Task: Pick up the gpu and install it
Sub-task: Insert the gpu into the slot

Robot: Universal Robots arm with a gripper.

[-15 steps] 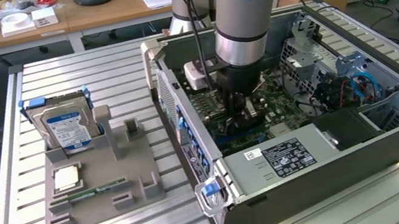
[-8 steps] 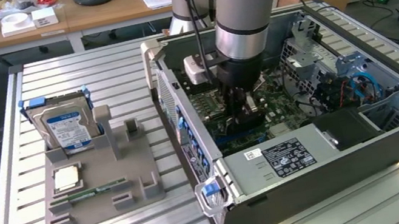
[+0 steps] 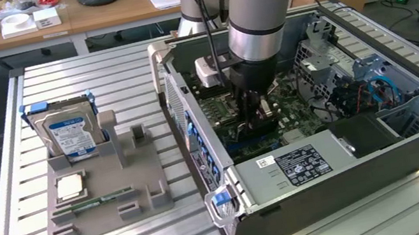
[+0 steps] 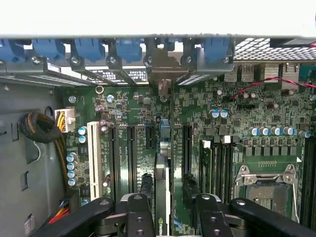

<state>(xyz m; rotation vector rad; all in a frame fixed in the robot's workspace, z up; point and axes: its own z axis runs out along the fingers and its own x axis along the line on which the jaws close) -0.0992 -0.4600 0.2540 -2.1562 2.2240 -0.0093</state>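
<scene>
— Slatted metal table (image 3: 98, 72) is seen under an open computer case (image 3: 322, 169) laid on its side, with desks behind. Where is the gpu (image 4: 162, 197) found?
— It is seen inside the case, standing on edge over the motherboard (image 4: 123, 108) among the long black slots. Its silver bracket (image 4: 163, 64) is set at the rear wall, between the blue latches. Whether it is fully seated cannot be told.
— How is the gripper (image 4: 168, 182) held?
— Its fingers (image 4: 146, 181) are spread on either side of the card; nothing is grasped.
— What is seen outside the case?
— A hard drive (image 3: 70, 132) and a RAM stick (image 3: 95, 201) are held in a grey fixture (image 3: 149, 167) at the exterior view's left.
</scene>
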